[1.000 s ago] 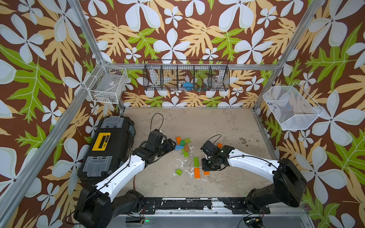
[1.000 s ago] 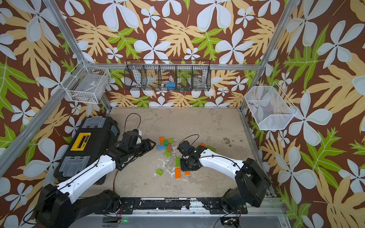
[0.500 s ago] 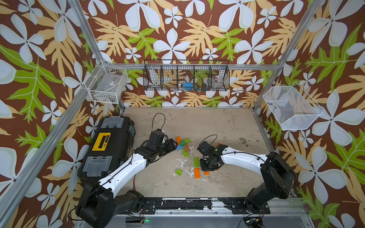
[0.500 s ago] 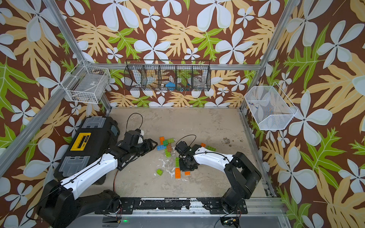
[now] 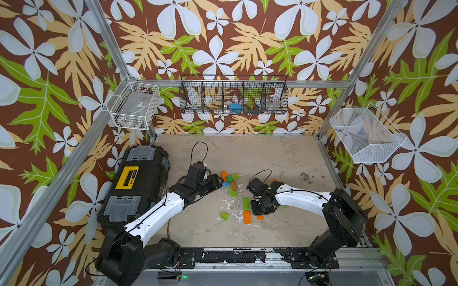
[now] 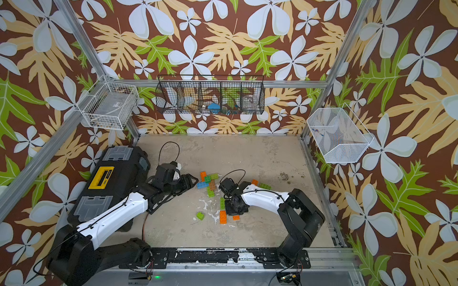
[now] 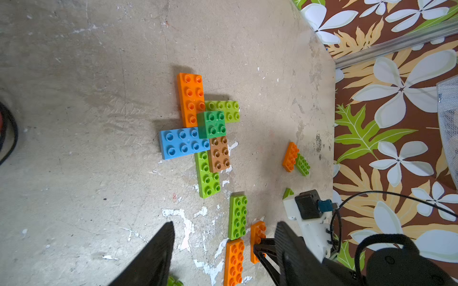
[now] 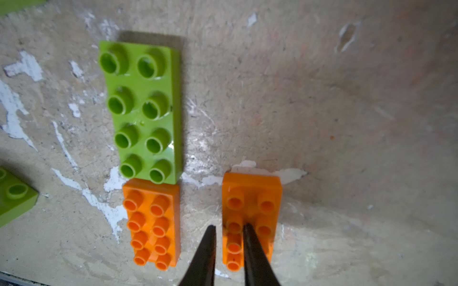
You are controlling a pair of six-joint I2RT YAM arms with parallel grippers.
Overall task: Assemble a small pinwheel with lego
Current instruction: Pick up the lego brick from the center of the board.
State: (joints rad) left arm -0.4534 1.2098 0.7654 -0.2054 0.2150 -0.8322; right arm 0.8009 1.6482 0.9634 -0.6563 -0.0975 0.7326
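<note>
On the bench the lego cluster lies flat, with orange, lime, blue and brown bricks fanned around a dark green one, and the left hand is just beside it, fingers spread and gripping nothing. A little way from the cluster, a lime brick and a long orange brick lie end to end, touching, with another long orange brick just beside them. The right hand is down on that second orange brick with its jaws nearly together around one row of studs, though I cannot tell whether they pinch it.
</note>
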